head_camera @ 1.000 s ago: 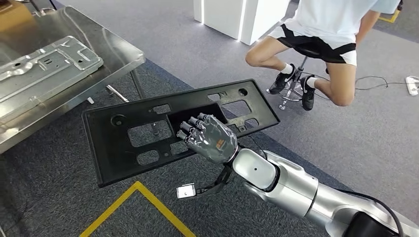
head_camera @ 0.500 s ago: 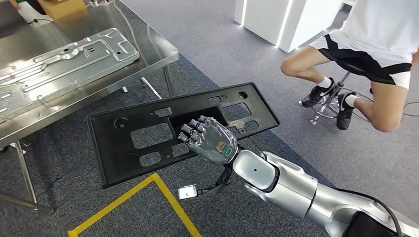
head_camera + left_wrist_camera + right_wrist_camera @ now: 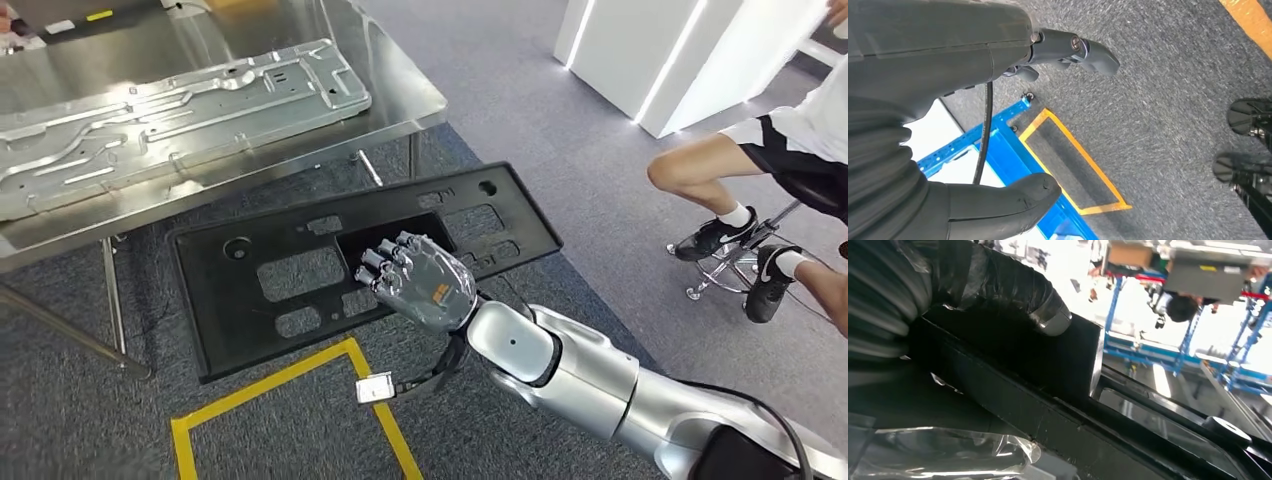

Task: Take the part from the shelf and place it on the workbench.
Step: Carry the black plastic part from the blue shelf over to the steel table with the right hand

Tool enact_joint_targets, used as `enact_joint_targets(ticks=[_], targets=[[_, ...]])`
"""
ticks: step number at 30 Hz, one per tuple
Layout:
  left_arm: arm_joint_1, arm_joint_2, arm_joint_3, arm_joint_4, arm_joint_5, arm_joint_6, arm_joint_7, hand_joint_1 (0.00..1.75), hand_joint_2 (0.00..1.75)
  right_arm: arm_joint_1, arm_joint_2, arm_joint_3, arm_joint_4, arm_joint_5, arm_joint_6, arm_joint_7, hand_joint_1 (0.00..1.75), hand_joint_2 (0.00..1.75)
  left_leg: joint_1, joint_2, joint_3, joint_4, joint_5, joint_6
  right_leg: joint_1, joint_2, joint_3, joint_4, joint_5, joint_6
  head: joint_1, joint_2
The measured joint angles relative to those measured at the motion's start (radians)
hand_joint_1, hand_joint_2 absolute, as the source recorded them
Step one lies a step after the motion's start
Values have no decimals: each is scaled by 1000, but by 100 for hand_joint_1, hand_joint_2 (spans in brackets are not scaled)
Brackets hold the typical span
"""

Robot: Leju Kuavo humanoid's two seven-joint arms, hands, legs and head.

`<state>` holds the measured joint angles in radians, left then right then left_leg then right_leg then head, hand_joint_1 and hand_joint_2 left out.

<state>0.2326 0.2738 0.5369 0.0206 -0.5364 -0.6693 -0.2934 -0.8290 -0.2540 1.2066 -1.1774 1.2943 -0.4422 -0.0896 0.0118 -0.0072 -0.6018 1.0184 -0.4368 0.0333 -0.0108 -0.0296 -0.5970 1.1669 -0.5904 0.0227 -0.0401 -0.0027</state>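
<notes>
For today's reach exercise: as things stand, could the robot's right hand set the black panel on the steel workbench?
Probably not yet. The right hand holds the black panel over the carpet, short of the workbench, where a metal plate covers much of the top.

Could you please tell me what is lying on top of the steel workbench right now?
On the workbench lies a silver stamped metal panel. The black part is not on it; the right hand holds it above the carpet.

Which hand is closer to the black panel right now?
Right. The right hand grips the black panel through its middle opening. The left hand hangs apart over grey carpet, holding nothing.
</notes>
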Motion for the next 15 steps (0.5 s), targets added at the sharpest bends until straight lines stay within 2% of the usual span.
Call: enact_joint_targets(ticks=[1, 2, 3, 4, 5, 6, 7, 8, 9, 11, 12, 13, 15], targets=[[-2, 0, 4, 0, -2, -1, 0, 0, 175, 2, -1, 0, 1, 0, 1, 0, 175, 175, -1, -12, 0, 0, -1, 4, 0, 17, -40, 70, -26, -1, 0, 0], [-3, -2, 8, 0, -1, 0, 1, 0, 175, 6, -3, 0, 2, 0, 2, 0, 175, 175, -3, -26, 1, 0, -2, 6, 2, 23, -75, 125, -38, -2, 0, 0], [-3, -4, 13, 0, 2, 3, 3, 0, 175, 9, -6, 0, 3, 0, 3, 0, 175, 175, -5, -41, 2, 1, -2, 7, 3, 26, -95, 147, -30, -5, 0, 0], [-2, -6, 17, 0, 5, 6, 4, 0, 175, 12, -10, 0, 3, 0, 4, 1, 175, 175, -7, -57, 4, 1, -3, 8, 5, 29, -97, 129, -1, -10, 0, 0], [-1, -10, 22, 0, 8, 10, 5, 0, 175, 12, -16, 0, 4, 0, 4, 1, 175, 175, -9, -72, 7, 1, -4, 8, 7, 38, -80, 76, 42, -17, 0, 0], [1, -15, 27, 0, 10, 13, 6, 0, 175, 12, -22, -1, 4, 0, 3, 2, 175, 175, -8, -87, 9, 1, -4, 8, 8, 64, -55, 6, 84, -27, 0, 0], [2, -20, 32, 0, 11, 16, 6, 0, 175, 11, -29, -1, 4, 0, 3, 2, 175, 175, -10, -100, 9, 2, -5, 7, 8, 93, -30, -58, 115, -36, -1, 0], [2, -26, 36, 0, 11, 19, 6, 0, 175, 11, -35, -2, 4, 0, 2, 2, 175, 175, -7, -113, 6, 3, -5, 3, 9, 116, -13, -103, 131, -42, -1, 0], [2, -31, 39, 0, 11, 21, 7, 0, 175, 11, -40, -2, 5, 1, 2, 2, 175, 175, -3, -125, 3, 3, -5, -2, 10, 130, -4, -126, 133, -46, -2, 0], [4, -37, 40, 0, 10, 22, 9, 0, 175, 9, -41, -2, 6, 2, 2, 1, 175, 175, 4, -149, -3, 1, -4, -15, 11, 111, 6, -142, 132, -46, -2, 0], [6, -39, 41, 0, 9, 22, 9, 0, 175, 8, -41, -2, 7, 2, 2, 1, 175, 175, 3, -140, -5, 6, -8, -21, 9, 97, 14, -152, 133, -47, -2, 0], [7, -40, 42, 0, 8, 21, 9, 0, 175, 7, -39, -3, 7, 2, 2, 1, 175, 175, 2, -115, -12, 23, -20, -26, 6, 82, 23, -162, 134, -48, -2, 0], [6, -40, 46, 0, 6, 20, 7, 0, 175, 6, -40, -3, 8, 2, 1, 1, 175, 175, 0, -41, -55, 112, -68, -37, 4, 49, 38, -175, 133, -51, -4, 0]])
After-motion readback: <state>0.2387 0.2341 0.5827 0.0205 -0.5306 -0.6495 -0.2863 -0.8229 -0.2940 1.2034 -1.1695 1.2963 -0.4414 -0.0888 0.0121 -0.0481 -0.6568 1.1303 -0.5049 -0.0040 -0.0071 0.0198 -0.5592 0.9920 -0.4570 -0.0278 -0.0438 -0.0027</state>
